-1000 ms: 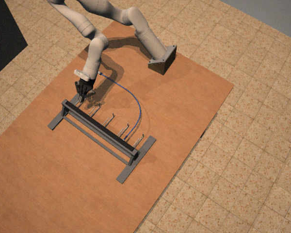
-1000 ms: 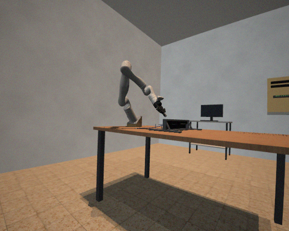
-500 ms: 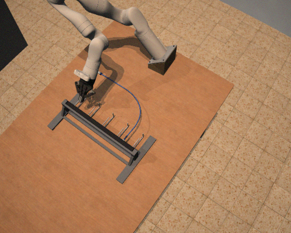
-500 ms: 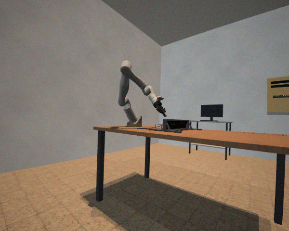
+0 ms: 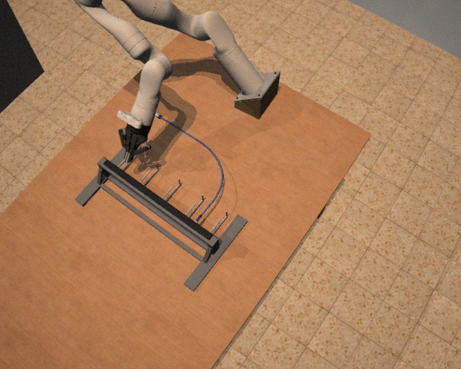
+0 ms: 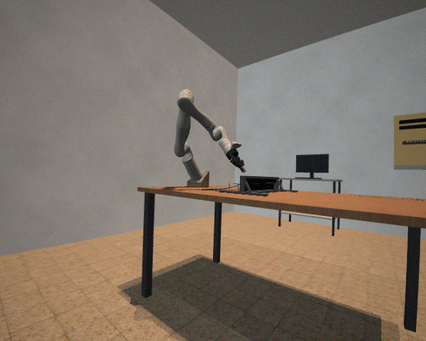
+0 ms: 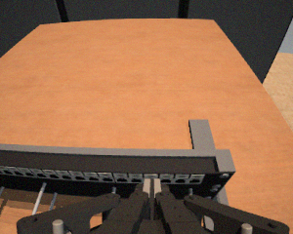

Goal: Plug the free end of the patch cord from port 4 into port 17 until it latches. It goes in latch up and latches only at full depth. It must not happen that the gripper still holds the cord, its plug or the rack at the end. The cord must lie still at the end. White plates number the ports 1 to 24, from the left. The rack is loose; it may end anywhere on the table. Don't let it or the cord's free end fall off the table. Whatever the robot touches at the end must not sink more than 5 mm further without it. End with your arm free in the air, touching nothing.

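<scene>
My gripper is shut and empty. Its tips are at the front of the rack, near its far end from the plugged cord. In the wrist view the tips overlap the lower edge of the fourth port from the right end of the port row. Contact cannot be told. The blue patch cord curves from the rack's other end to its free plug, beside the wrist in the top view. Port numbers are not legible.
Thin cable-guide rods stick out from the rack front. The rack's feet rest on the wooden table. The arm's base stands behind the cord.
</scene>
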Robot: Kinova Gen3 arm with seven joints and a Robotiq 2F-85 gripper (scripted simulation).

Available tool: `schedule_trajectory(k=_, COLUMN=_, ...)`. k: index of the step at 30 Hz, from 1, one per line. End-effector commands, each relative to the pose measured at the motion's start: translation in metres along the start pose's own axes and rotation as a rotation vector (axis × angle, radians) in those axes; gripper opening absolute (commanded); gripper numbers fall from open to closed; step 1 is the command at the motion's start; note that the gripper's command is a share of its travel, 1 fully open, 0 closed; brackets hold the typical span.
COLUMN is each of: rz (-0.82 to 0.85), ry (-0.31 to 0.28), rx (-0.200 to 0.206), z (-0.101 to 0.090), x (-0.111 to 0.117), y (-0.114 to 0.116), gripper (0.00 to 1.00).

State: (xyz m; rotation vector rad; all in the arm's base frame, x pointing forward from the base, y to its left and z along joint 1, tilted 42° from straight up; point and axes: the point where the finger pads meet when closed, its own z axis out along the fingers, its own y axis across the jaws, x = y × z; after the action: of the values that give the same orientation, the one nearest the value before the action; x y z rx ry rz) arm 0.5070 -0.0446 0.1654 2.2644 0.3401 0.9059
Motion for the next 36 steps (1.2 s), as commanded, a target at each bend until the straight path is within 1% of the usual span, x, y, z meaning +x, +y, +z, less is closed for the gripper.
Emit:
schedule_trajectory(k=1, rz=0.000, ry=0.002, rx=0.000, z=0.000, x=0.001, y=0.000, gripper=0.00)
schedule_trajectory(k=13, rz=0.000, ry=0.002, rx=0.000, z=-0.002, x=0.001, y=0.000, gripper=0.00)
schedule_trajectory(k=17, rz=0.000, ry=0.002, rx=0.000, z=-0.008, x=0.001, y=0.000, gripper=0.00)
schedule_trajectory(k=22, rz=0.000, ry=0.002, rx=0.000, z=-0.024, x=0.001, y=0.000, gripper=0.00)
schedule_trajectory(k=28, rz=0.000, ry=0.002, rx=0.000, z=-0.051, x=0.001, y=0.000, gripper=0.00)
schedule_trajectory(k=30, rz=0.000, ry=0.002, rx=0.000, z=-0.051, x=0.001, y=0.000, gripper=0.00)
schedule_trajectory(k=36, rz=0.000, ry=0.002, rx=0.000, z=-0.082, x=0.001, y=0.000, gripper=0.00)
